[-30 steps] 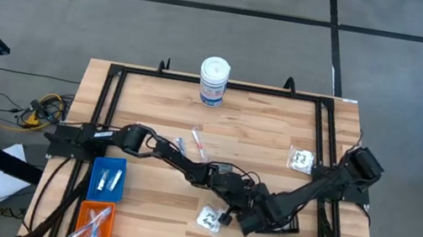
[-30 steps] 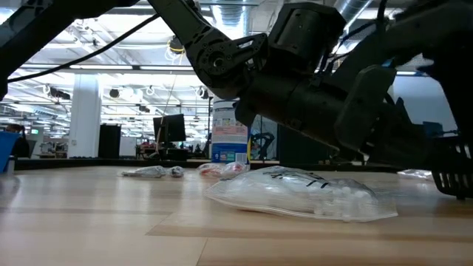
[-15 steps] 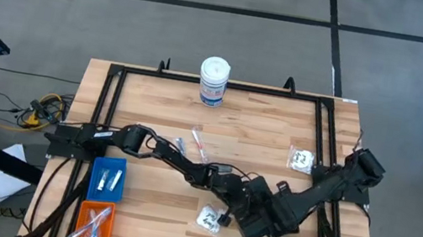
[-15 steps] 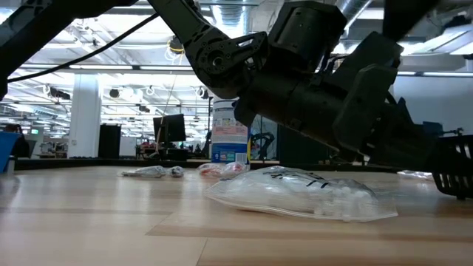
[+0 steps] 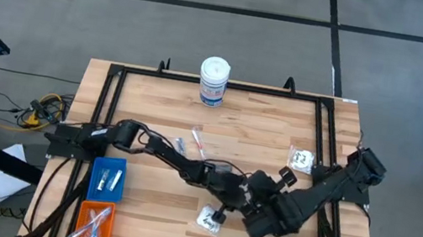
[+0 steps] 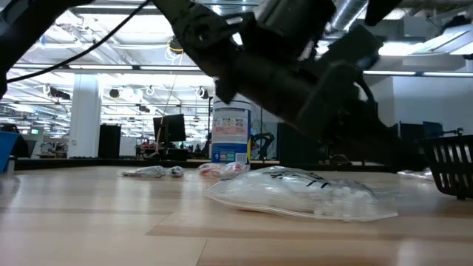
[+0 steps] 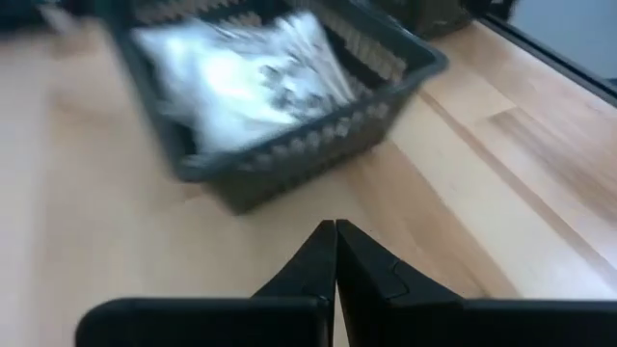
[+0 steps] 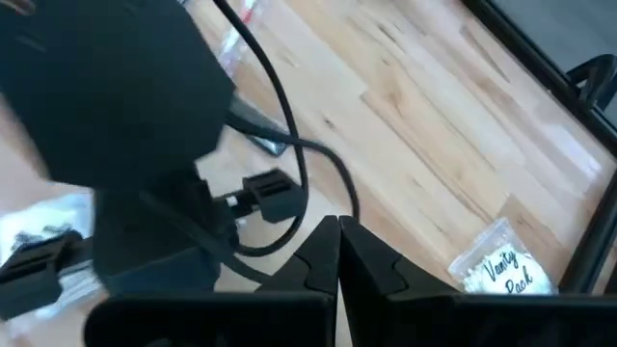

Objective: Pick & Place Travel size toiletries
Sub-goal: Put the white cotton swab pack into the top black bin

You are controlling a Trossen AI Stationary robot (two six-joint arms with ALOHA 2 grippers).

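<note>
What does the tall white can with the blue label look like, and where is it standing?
The white canister is a round tub with a plain white lid and a blue label wrapped around its lower part. It stands upright on the wooden table, near the far edge and about halfway along it. Nothing touches it; the small items and both arms are well away from it. In the low view it shows far back, straight up, with its label facing the camera.

pale smooth wooden table, glossy crinkly clear plastic packet
</note>
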